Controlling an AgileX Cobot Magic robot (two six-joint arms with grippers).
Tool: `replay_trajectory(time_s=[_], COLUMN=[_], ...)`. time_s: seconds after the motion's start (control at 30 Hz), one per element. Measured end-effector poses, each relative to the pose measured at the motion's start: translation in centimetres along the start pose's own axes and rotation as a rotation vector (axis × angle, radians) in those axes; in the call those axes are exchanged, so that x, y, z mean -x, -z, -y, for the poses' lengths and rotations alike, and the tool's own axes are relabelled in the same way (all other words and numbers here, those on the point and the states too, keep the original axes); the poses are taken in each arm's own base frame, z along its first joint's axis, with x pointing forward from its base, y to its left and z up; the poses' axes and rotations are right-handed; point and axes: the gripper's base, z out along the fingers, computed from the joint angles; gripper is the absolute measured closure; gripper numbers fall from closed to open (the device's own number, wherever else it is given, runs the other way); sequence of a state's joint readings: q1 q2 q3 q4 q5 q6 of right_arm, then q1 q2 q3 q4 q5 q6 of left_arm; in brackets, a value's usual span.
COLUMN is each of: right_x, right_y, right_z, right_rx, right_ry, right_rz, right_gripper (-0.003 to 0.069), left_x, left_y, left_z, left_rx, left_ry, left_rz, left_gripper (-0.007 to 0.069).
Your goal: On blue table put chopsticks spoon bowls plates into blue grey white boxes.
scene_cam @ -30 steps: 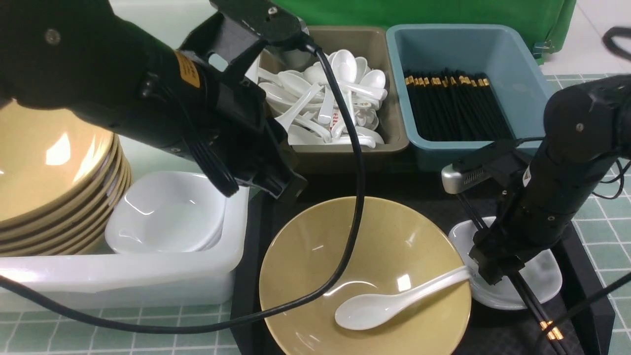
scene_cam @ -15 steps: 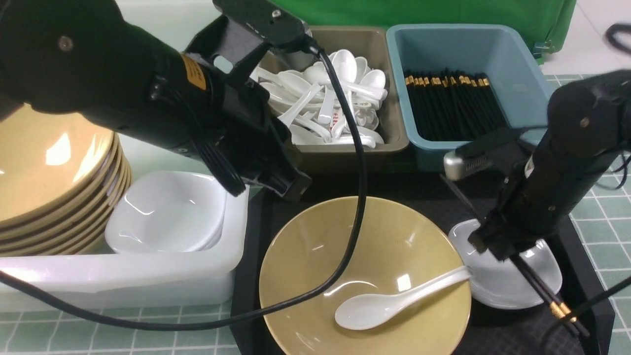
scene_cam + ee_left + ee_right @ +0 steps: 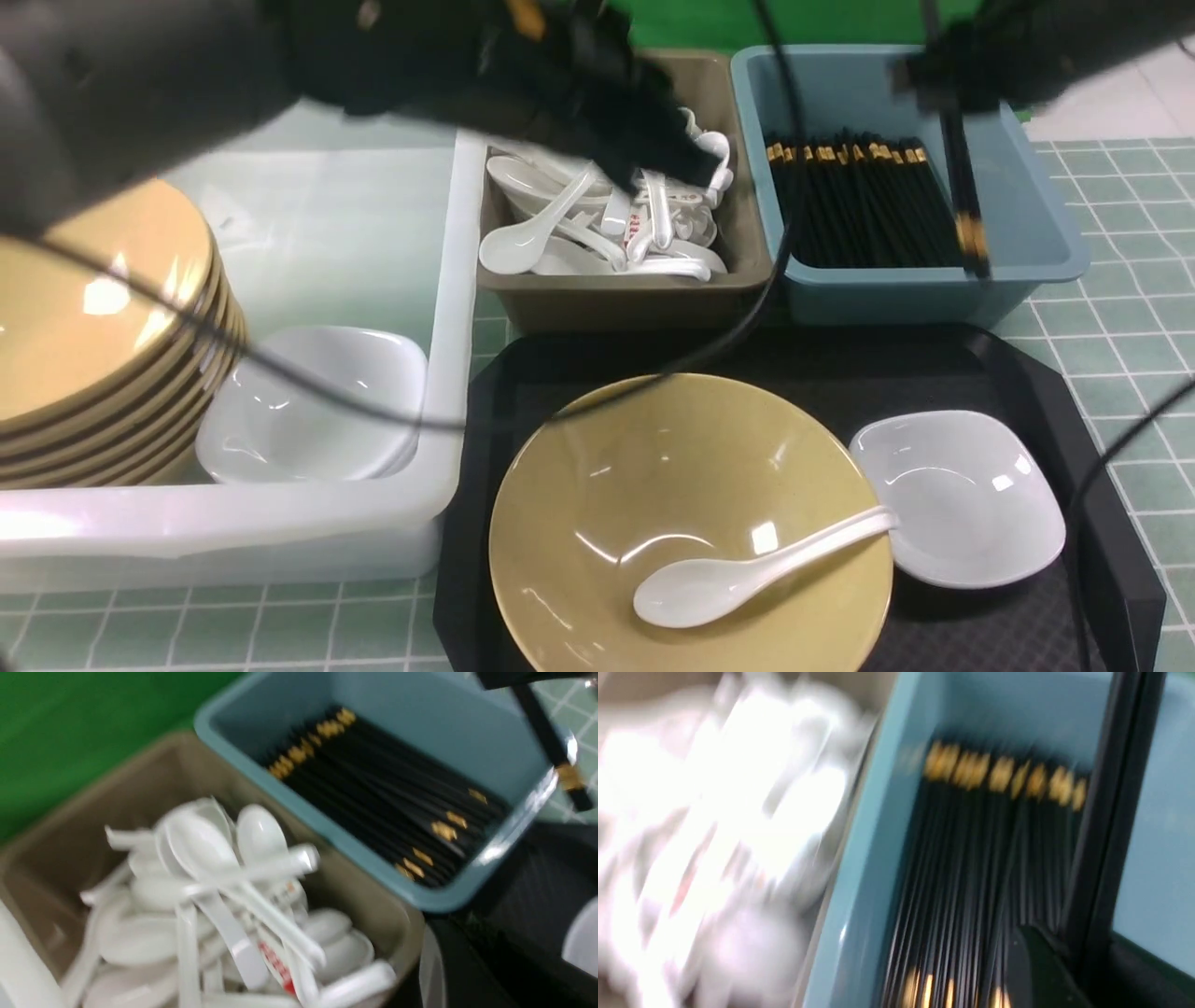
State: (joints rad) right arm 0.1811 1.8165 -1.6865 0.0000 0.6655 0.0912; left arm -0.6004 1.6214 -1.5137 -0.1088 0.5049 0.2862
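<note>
One blue table (image 3: pixel 1116 327), gridded with thin white lines, spreads beneath the boxes and a black tray. The white box (image 3: pixel 233 513), largest of the three, stands to the left of the blue box (image 3: pixel 920 301), the grey box between them. A black tray (image 3: pixel 822 369) lies on the near side of the blue box. In the white box, farther left of the blue box, a stack of yellow bowls (image 3: pixel 103 299) leans on edge; another yellow bowl (image 3: pixel 653 467) sits in the tray, nearer than the blue box and to its left. The grey box (image 3: pixel 644 303), just left of the blue box, holds a heap of white spoons (image 3: pixel 597 210). The left gripper (image 3: pixel 700 173), its fingers pressed together, hovers over that heap, left of the blue box. White plates (image 3: pixel 308 411) rest beside the stack, well left of the blue box, and a white plate (image 3: pixel 962 504) sits in the tray on its near side. A white spoon (image 3: pixel 761 571) lies across the yellow bowl, its handle reaching over the rim toward the plate. Above the blue box, the right gripper (image 3: pixel 943 82) pinches black chopsticks (image 3: pixel 962 173) between its fingers, gold-banded ends jutting toward the near rim. More chopsticks (image 3: pixel 868 210) lie bunched inside.
</note>
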Motion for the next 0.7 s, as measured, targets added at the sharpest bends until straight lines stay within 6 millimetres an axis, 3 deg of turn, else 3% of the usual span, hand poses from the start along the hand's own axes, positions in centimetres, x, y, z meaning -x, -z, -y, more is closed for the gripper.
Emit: replay_trajectory(time_s=[0.1,0.2,0.3,0.43,0.53,0.7], right_x=[1.0,0.6,0.3,0.5,0.8,1.2], right_y=[-3.6,-7.4,-8.3,-6.4,-4.3,-0.3], right_z=[1.4,2.1,2.4,1.7,0.4,-2.9], right_rx=[-0.024,-0.039,-0.051,-0.017,0.032,0.12], right_ry=[-0.058,-0.074,-0.067,0.102,0.222,0.382], right_rz=[0.001,-0.057,-0.147,-0.292,-0.356,-0.35], right_gripper=[0.0501,0.0439,0.0334,0.0205,0.0177,0.017], left_x=[0.7,0.6,0.4,0.1,-0.5,-3.2], left_y=[0.3,0.4,0.7,2.6,4.4,7.1], left_z=[-0.3,-0.4,-0.4,-1.0,-1.9,-3.3], left_rx=[0.015,0.023,0.023,0.024,0.038,0.06], left_ry=[-0.013,-0.028,-0.041,-0.032,-0.011,0.06], left_rz=[0.028,0.015,-0.017,-0.088,-0.136,-0.222], left_gripper=[0.0638,0.0638,0.0638,0.0638,0.0638,0.0638])
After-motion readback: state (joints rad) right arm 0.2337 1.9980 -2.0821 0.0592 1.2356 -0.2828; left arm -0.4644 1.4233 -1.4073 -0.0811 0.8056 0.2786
